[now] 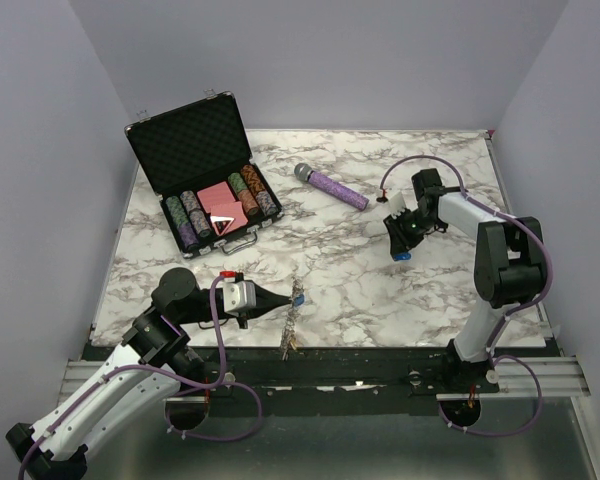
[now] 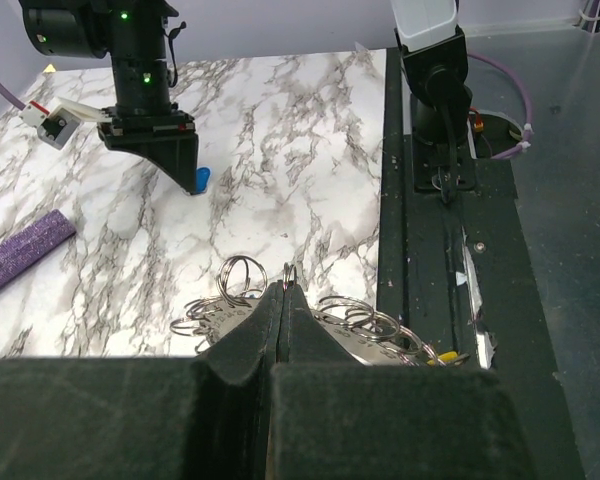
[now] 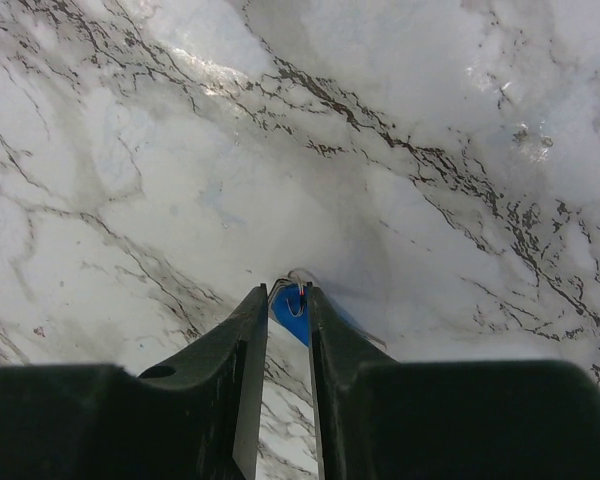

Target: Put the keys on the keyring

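Observation:
My left gripper (image 1: 283, 298) is shut on a small split ring (image 2: 288, 273) of the keyring (image 1: 292, 322). The keyring hangs above the table's near edge. In the left wrist view (image 2: 283, 292) it is a silvery band (image 2: 365, 338) carrying several small wire rings, with a yellow key cap (image 2: 442, 355) at its right end. My right gripper (image 1: 401, 250) is at the right middle of the table, tips down near the surface. It is part open at a blue-capped key (image 1: 404, 256), whose cap shows between its tips in the right wrist view (image 3: 290, 308).
An open black case (image 1: 185, 135) of poker chips stands at the back left. A purple microphone (image 1: 332, 187) lies at the back centre. The black rail (image 2: 450, 250) runs along the near table edge below the keyring.

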{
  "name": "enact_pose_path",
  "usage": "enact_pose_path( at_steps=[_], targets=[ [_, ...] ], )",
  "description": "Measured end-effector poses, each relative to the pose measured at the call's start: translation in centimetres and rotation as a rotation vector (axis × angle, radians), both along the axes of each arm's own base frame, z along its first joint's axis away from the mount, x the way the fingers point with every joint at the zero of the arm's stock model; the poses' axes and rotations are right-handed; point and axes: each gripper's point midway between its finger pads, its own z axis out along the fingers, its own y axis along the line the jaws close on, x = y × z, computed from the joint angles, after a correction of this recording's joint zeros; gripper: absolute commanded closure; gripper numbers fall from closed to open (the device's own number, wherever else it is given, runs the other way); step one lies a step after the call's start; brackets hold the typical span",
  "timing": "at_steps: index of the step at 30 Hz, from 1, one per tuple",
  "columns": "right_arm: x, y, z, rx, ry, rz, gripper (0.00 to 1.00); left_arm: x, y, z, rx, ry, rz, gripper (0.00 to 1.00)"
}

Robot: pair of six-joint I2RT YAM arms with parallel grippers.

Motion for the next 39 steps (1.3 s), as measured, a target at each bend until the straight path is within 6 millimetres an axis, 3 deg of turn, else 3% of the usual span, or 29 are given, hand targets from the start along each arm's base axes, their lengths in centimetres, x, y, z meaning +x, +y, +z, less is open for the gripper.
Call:
enact_pose_path(
  at_steps=[39],
  targets=[
    [-0.27, -0.10, -0.12, -0.005, 0.015, -0.002, 0.81, 0.27, 0.08, 0.02, 0.002, 0.002, 0.010, 1.00]
  ],
)
